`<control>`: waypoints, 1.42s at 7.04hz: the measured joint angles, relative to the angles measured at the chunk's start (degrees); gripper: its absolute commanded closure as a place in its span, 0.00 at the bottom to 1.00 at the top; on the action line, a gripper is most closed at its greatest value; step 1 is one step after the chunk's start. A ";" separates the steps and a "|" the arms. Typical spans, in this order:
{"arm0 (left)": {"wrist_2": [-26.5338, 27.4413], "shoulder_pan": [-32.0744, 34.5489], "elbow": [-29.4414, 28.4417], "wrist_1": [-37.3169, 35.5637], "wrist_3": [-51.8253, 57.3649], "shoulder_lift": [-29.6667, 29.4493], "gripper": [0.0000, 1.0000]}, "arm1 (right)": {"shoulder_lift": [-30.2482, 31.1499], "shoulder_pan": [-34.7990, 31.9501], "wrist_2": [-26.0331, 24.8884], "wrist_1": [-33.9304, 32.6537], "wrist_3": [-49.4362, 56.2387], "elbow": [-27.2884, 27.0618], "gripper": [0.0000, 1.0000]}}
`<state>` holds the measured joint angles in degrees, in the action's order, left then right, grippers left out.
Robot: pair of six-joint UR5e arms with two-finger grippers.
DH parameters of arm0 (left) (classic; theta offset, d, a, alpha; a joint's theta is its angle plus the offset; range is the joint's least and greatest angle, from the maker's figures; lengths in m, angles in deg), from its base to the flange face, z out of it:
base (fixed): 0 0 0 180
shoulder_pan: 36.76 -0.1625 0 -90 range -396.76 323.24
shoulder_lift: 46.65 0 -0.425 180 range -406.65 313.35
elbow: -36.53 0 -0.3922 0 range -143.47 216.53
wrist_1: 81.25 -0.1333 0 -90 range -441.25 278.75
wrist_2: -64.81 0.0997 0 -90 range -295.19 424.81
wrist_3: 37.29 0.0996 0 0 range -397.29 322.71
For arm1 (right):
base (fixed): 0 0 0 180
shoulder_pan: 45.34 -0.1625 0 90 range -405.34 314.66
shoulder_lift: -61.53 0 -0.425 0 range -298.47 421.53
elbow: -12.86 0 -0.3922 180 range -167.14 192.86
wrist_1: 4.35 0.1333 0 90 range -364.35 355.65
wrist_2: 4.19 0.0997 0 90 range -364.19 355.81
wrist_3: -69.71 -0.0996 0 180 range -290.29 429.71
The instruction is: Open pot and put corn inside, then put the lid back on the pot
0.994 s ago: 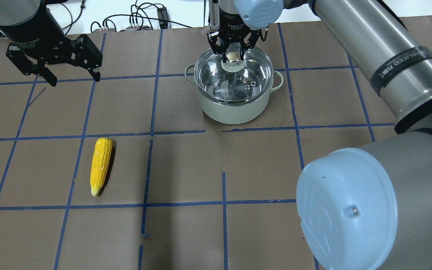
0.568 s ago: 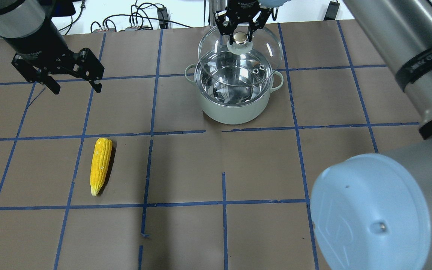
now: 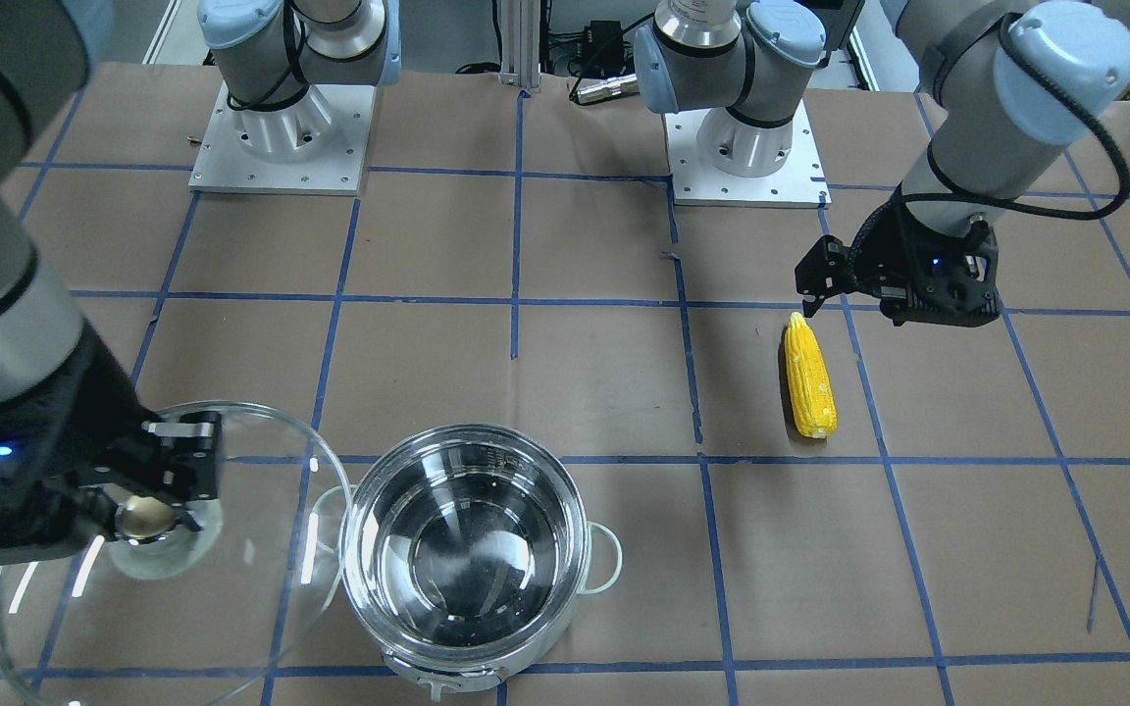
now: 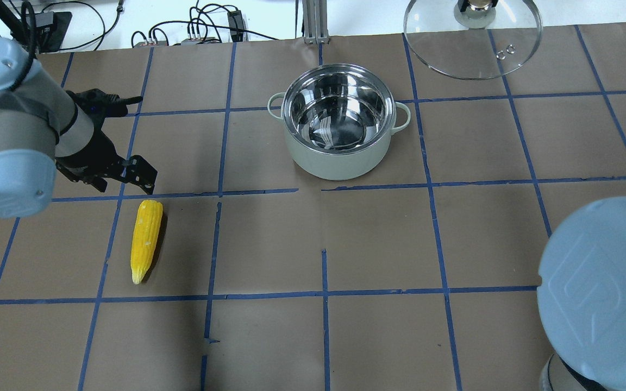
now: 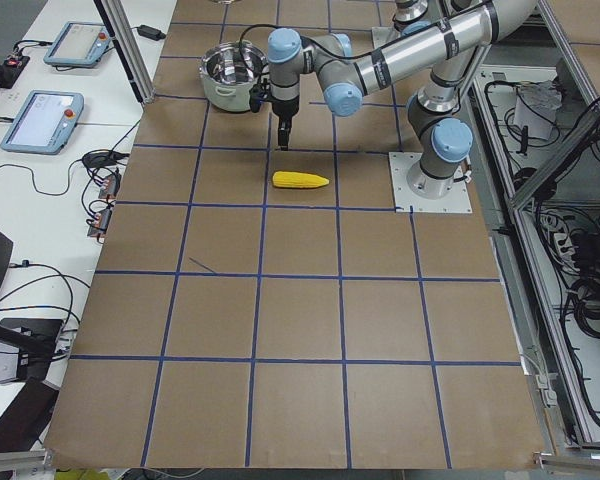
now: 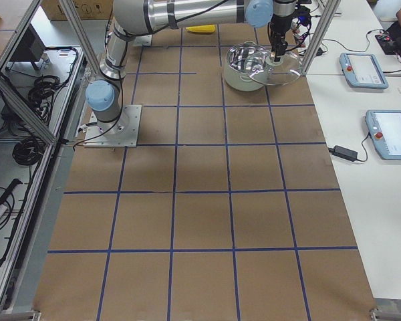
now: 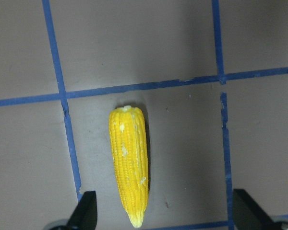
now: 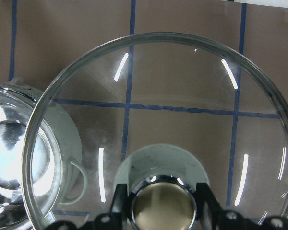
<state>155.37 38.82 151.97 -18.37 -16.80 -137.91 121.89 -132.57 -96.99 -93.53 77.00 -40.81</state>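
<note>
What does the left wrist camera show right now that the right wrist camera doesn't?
Left wrist only: the corn lying on the table, its pointed end framed by the open left gripper. Right wrist only: the lid, gripped by its knob in the right gripper, with the open pot at the view's left edge. Both: the brown table with blue tape lines.

Yellow corn [image 4: 146,240], shiny silver pot [image 4: 337,164], clear glass lid [image 4: 454,54], brown table [image 4: 378,244] gridded in blue.

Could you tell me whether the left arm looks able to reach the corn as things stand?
Probably yes: the left gripper hangs above the corn, jaws open and empty, and nothing lies around the corn.
</note>
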 measured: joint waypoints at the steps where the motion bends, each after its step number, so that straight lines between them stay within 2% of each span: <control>1: 0.00 -1.76 4.28 -5.66 2.49 -1.00 0.00 | -2.34 0.36 -0.40 -0.09 -0.32 0.04 0.76; 3: -0.07 -3.85 9.37 -14.76 4.33 -5.08 0.00 | -5.85 0.69 -0.38 -0.49 -0.82 0.33 0.76; 4: -0.07 -4.02 10.24 -18.57 4.45 -7.74 0.11 | -6.85 0.69 -0.26 -0.59 -1.23 0.52 0.76; 5: -0.13 -3.99 10.64 -21.23 4.33 -10.01 0.27 | -7.46 0.73 -0.25 -0.61 -1.43 0.72 0.76; 6: -0.22 -3.91 10.79 -22.60 4.21 -11.58 0.55 | -7.68 0.86 -0.25 -0.56 -1.47 0.68 0.76; 7: -0.18 -3.86 10.81 -23.10 4.08 -12.47 0.72 | -7.70 0.99 -0.14 -0.53 -1.46 0.60 0.76; 10: 1.34 -2.63 10.14 -22.17 2.05 -10.64 0.75 | -7.43 1.96 0.35 -0.48 -1.32 0.66 0.76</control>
<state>156.71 36.19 162.12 -40.54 -14.75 -148.55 114.46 -130.61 -96.64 -94.01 75.67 -40.15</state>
